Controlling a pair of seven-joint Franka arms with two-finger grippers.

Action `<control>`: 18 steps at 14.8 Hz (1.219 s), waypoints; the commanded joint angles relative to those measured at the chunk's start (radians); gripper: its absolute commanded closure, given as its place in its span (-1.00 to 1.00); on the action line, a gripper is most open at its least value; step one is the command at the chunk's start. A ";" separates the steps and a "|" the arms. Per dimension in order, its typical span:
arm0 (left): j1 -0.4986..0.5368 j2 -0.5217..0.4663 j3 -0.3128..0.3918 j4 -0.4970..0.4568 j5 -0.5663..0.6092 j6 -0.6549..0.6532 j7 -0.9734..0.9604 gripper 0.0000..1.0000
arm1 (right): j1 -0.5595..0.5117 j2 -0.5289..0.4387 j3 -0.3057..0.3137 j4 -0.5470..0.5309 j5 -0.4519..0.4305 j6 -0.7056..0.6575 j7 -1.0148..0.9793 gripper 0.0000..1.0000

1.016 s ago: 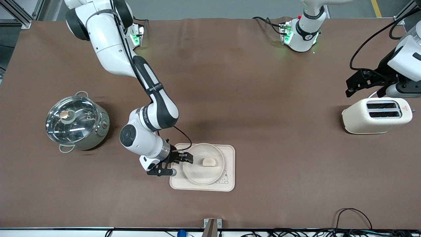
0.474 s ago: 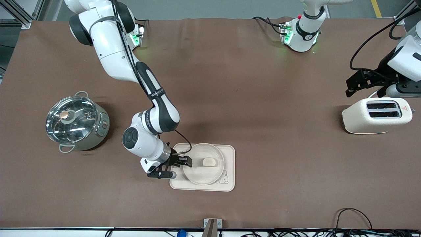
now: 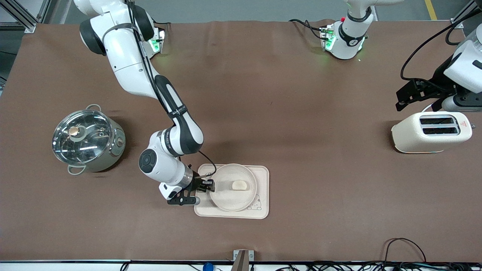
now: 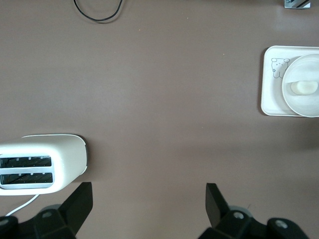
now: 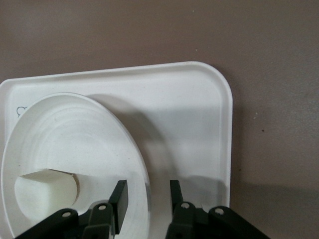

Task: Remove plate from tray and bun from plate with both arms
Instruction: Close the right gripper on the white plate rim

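Now my right tool (image 5: pixel 147 200) straddles the plate (image 3: pixel 232 187) rim on the tray (image 3: pixel 263 195), half-closed, not yet gripping; next, pinch and lift.

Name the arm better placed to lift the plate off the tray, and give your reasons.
Right. Its claw straddles the plate rim on the tray, fingers either side. The left claw waits open beside the toaster.

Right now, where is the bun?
The bun lies in the plate, which sits on the tray near the front camera, between the pot and the toaster.
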 commanded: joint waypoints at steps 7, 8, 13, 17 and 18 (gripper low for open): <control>0.005 0.000 0.001 0.010 -0.010 -0.016 0.013 -1.00 | 0.005 0.029 0.009 0.022 0.015 0.000 -0.016 0.49; 0.003 0.000 0.001 0.010 -0.010 -0.016 0.015 -1.00 | 0.005 0.031 0.009 0.022 0.015 0.000 -0.017 0.52; 0.003 0.000 0.001 0.010 -0.010 -0.016 0.013 -1.00 | 0.004 0.029 0.009 0.029 0.015 0.000 -0.035 0.95; 0.003 0.000 0.001 0.010 -0.010 -0.016 0.013 -1.00 | -0.012 0.005 0.009 0.029 0.017 -0.026 -0.036 0.99; 0.005 0.000 0.001 0.010 -0.010 -0.016 0.013 -1.00 | -0.013 -0.009 0.009 0.030 0.019 -0.040 -0.035 0.99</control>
